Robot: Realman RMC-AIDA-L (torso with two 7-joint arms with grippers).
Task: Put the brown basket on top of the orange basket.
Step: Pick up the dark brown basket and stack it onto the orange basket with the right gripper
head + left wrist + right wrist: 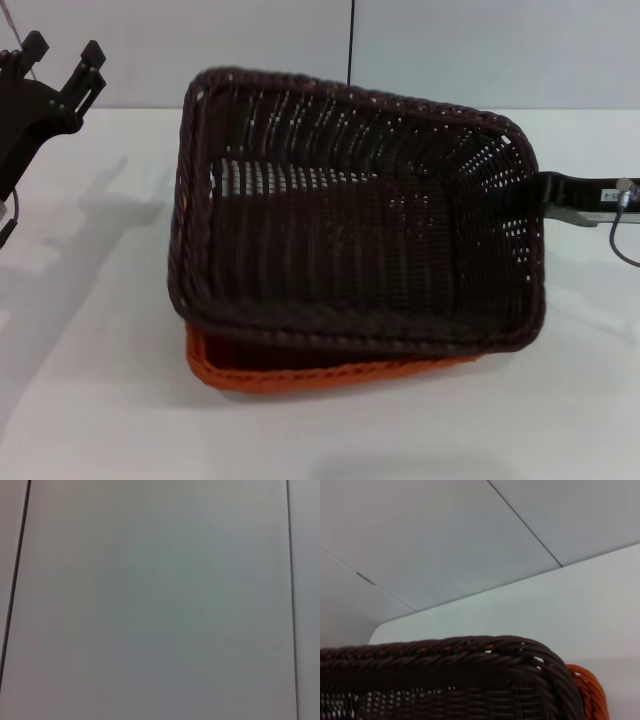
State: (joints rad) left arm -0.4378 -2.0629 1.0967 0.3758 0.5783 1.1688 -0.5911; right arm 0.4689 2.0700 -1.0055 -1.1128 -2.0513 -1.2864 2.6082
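The head view looks forward and down from above onto the white surface [90, 400], close enough that the brown basket [360, 210], tilted over the orange basket [300, 375], fills the middle, with the left gripper [62, 58] at the upper left edge. The left wrist view faces only a plain pale panel with thin dark seams, sharing nothing recognisable with the others. The right wrist view sits very near the brown basket's braided rim [445, 647], looking across it toward the back wall, with the orange basket's rim [587, 687] beside it; both baskets also appear in the head view.

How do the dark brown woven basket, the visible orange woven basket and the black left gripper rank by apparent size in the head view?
1. Dark brown woven basket
2. Orange woven basket, mostly hidden beneath
3. Black left gripper
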